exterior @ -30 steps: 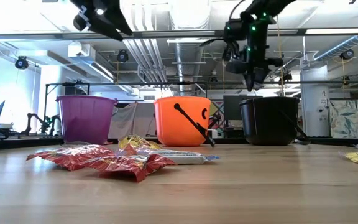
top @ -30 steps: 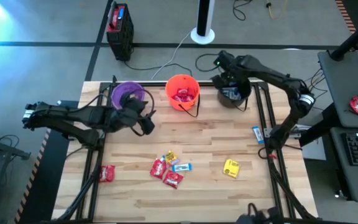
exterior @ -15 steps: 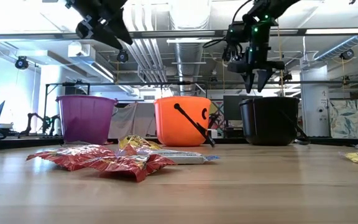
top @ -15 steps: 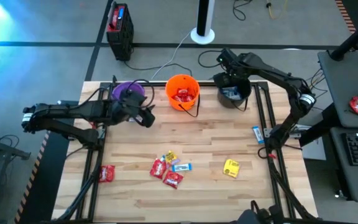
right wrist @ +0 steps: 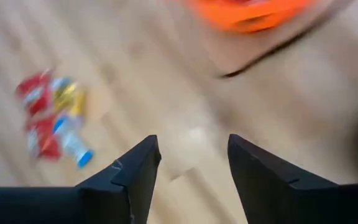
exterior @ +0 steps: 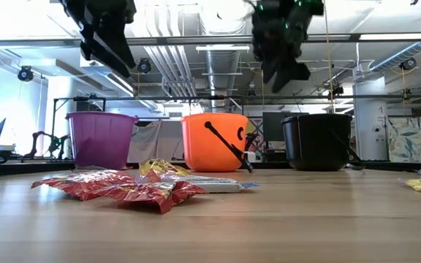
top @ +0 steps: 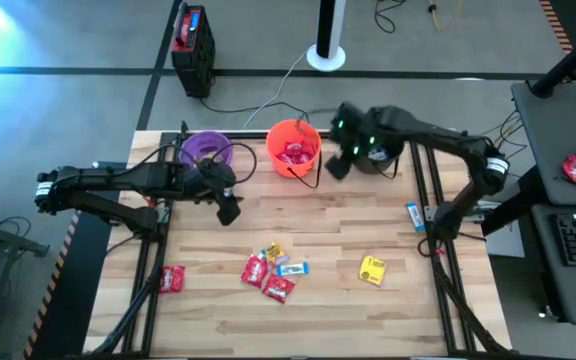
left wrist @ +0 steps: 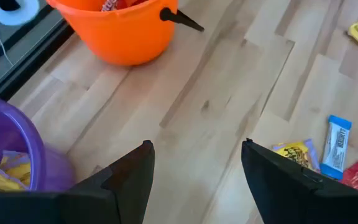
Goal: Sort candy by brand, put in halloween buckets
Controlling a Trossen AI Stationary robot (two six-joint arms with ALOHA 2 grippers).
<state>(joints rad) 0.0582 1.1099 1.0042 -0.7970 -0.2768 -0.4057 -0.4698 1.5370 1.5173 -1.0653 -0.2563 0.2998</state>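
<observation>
Three halloween buckets stand along the far side: purple (top: 206, 150), orange (top: 293, 148) with red candy inside, and black (top: 380, 158), partly under my right arm. Loose candy lies mid-table in a cluster (top: 270, 270) of red, yellow and blue-and-white packets. Single packets lie apart: red (top: 173, 278), yellow (top: 372, 270), blue (top: 415, 215). My left gripper (top: 230, 212) hangs open above bare wood just near of the purple bucket. My right gripper (top: 336, 166) hangs open in the air between the orange and black buckets. Both hold nothing.
Dark frame rails run along the table's left (top: 148, 270) and right (top: 423, 200) sides. The orange bucket's black handle (left wrist: 182, 20) hangs down onto the wood. Bare wood lies between the buckets and the candy cluster.
My right gripper opened above the black bucket, then swung toward the table's left, clear of that bucket and close to the orange one, turning as it went. My left gripper stayed beside the purple bucket, swung toward the near edge and tipped further down.
</observation>
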